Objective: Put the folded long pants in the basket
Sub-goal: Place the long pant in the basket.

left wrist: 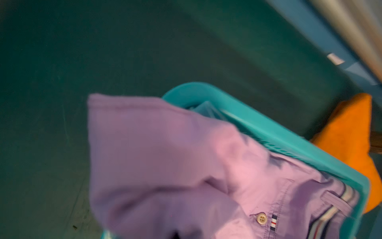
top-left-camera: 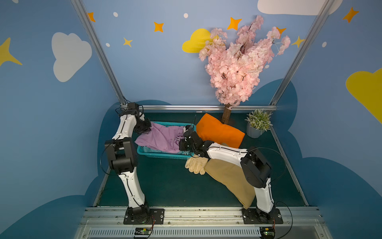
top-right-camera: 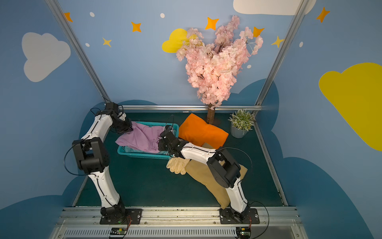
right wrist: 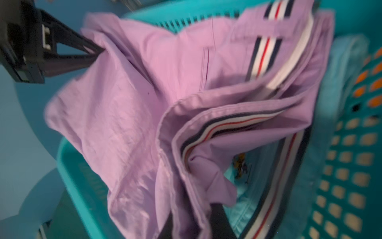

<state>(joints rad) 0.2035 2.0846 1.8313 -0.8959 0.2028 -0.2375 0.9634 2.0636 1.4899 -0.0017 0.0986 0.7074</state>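
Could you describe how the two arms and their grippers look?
The left arm and right arm have white link shells, bulky black joints, thin black cables looping outside and black base plates. The left gripper and right gripper are black; the left one's fingers are slim trusses.

Four pants (lilac pair (top-left-camera: 159,138), teal pair (right wrist: 341,62), orange pair (top-left-camera: 219,132), tan pair (top-left-camera: 227,178)), one basket (top-left-camera: 163,155), one glove pair (top-left-camera: 196,165), two robot arms (top-left-camera: 124,128) (top-left-camera: 225,152), one blossom tree (top-left-camera: 237,62), one potted plant (top-left-camera: 258,122)

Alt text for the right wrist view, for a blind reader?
The lilac pants with a striped waistband hang over the teal basket, pinched at one edge by the left gripper and at another by the right gripper; teal pants lie inside beneath them.
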